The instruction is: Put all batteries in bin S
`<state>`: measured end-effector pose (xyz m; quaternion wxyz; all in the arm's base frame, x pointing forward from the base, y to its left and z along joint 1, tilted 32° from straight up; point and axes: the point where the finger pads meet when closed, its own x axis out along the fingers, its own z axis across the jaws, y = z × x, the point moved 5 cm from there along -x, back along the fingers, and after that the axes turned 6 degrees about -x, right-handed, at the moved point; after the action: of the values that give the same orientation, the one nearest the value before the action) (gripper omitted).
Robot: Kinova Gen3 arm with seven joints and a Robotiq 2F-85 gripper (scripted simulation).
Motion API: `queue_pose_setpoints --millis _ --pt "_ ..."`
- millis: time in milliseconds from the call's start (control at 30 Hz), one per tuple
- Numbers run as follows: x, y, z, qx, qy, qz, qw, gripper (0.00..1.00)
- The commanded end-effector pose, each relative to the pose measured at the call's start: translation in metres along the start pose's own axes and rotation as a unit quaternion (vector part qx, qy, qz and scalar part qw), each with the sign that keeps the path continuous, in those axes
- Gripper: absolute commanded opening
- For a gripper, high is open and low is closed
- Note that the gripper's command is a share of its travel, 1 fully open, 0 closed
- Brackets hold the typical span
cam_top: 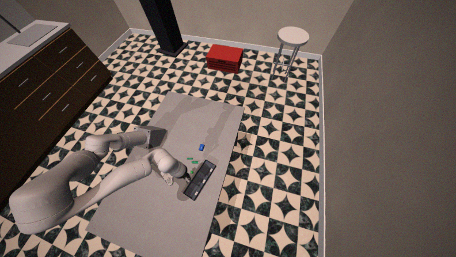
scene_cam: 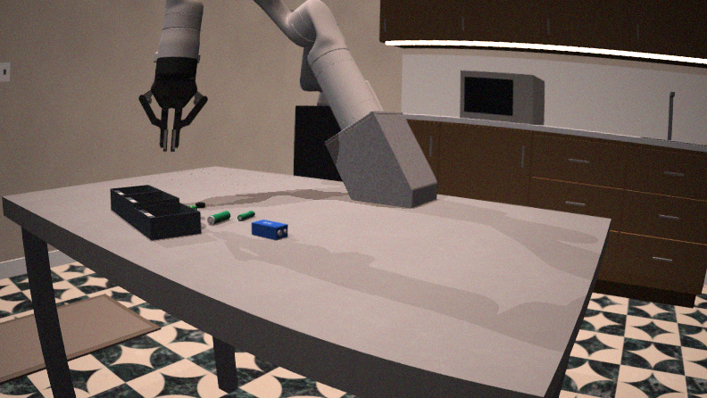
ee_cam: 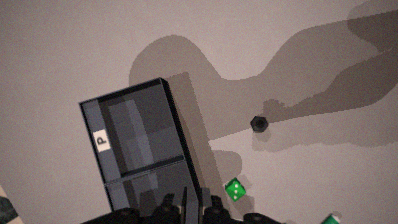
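Observation:
Two green cylinder batteries (scene_cam: 218, 217) (scene_cam: 245, 215) (cam_top: 194, 162) (cam_top: 189, 158) and a blue block battery (scene_cam: 270, 229) (cam_top: 201, 147) lie on the table beside a dark bin (scene_cam: 162, 227) (cam_top: 189, 193) (ee_cam: 180, 130) with three compartments. In the wrist view one compartment shows a label P (ee_cam: 101, 140); I see no S label. The tip of one green battery (ee_cam: 330, 219) shows at the bottom edge of that view. My gripper (scene_cam: 170, 146) (cam_top: 186, 179) (ee_cam: 192, 201) hangs high above the bin's inner edge. Its fingers are slightly apart with nothing between them.
A green die (ee_cam: 234, 189) (cam_top: 192, 172) and a black nut (ee_cam: 259, 123) (scene_cam: 200, 203) lie on the table close to the bin. The arm's grey base block (scene_cam: 380, 158) (cam_top: 153, 135) stands at the table's back edge.

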<state>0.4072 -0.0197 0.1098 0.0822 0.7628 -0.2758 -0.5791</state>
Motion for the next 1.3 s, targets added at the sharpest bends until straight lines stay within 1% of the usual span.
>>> queue_pose_setpoints --millis 0,167,300,400,467,500,600,733,833,967,1033,1067,1133,1267 --pt "0.017 0.021 -0.014 -0.076 -0.019 0.001 0.997 0.09" --pt "0.041 0.047 -0.036 -0.162 -0.01 -0.002 0.987 0.09" --pt "0.041 0.047 -0.035 -0.233 -0.005 -0.002 0.973 0.09" --pt "0.041 0.047 -0.035 -0.289 -0.005 -0.003 0.957 0.09" --pt "0.041 0.047 -0.035 -0.289 -0.005 -0.003 0.957 0.09" --pt "0.041 0.047 -0.036 -0.344 -0.008 -0.003 0.939 0.09" --pt "0.041 0.047 -0.036 -0.396 -0.009 -0.003 0.918 0.09" --pt "0.041 0.047 -0.036 -0.469 -0.008 -0.004 0.883 0.09" --pt "0.041 0.047 -0.036 -0.524 -0.007 -0.004 0.852 0.09" --pt "0.041 0.047 -0.035 -0.595 -0.005 -0.004 0.804 0.09" --pt "0.041 0.047 -0.035 -0.595 -0.005 -0.004 0.804 0.09" --pt "0.041 0.047 -0.036 -0.642 -0.007 -0.005 0.766 0.09" --pt "0.041 0.047 -0.036 -0.671 -0.007 -0.005 0.741 0.09" --pt "0.041 0.047 -0.036 -0.73 -0.007 -0.006 0.684 0.09"
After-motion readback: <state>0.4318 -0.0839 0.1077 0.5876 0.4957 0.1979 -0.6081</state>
